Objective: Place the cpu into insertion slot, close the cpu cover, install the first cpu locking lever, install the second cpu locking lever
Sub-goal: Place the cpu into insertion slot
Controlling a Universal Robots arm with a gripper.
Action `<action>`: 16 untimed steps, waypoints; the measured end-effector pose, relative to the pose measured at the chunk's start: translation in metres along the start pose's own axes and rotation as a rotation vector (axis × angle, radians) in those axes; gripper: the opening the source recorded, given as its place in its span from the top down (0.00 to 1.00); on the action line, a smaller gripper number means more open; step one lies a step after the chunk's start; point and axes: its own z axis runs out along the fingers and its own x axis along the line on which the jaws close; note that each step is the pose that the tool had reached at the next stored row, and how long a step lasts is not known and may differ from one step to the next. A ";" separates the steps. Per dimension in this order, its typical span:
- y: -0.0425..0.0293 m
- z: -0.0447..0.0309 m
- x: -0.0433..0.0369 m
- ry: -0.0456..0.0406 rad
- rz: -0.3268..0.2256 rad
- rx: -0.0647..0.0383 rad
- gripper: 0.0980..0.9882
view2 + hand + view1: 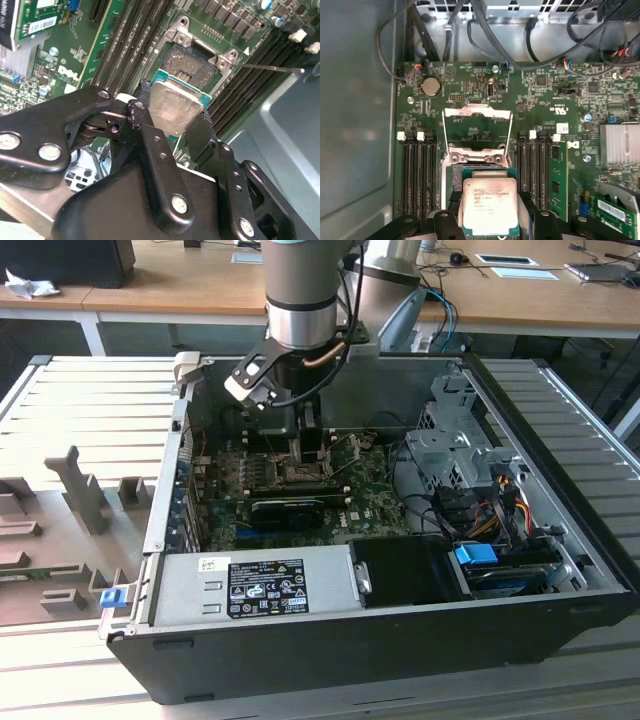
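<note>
Cpu (pixel 489 205) held by end effector (pixel 172 117) over open insertion slot (pixel 192 62).

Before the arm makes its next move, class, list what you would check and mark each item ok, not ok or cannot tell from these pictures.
1. Grip: the gripper is shut on the cpu, one finger on each of two opposite edges. Ok.
2. Cover swung up, off the slot. Ok.
3. The slot's pin field is bare, with nothing lying in it. Ok.
4. Lever sticks out sideways, clear of the slot. Ok.
5. Cpu squared up with the slot's edges. Cannot tell; in the second wrist view it looks tilted.
6. Cpu seated in the slot. Not ok; it is held above the slot's near edge.
</note>
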 end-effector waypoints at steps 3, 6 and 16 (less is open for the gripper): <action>-0.0036 0.0055 0.0000 0.0003 -0.004 0.000 0.52; -0.0069 0.0121 0.0005 0.0006 -0.008 0.000 0.52; -0.0085 0.0317 0.0096 -0.0003 0.004 0.000 0.52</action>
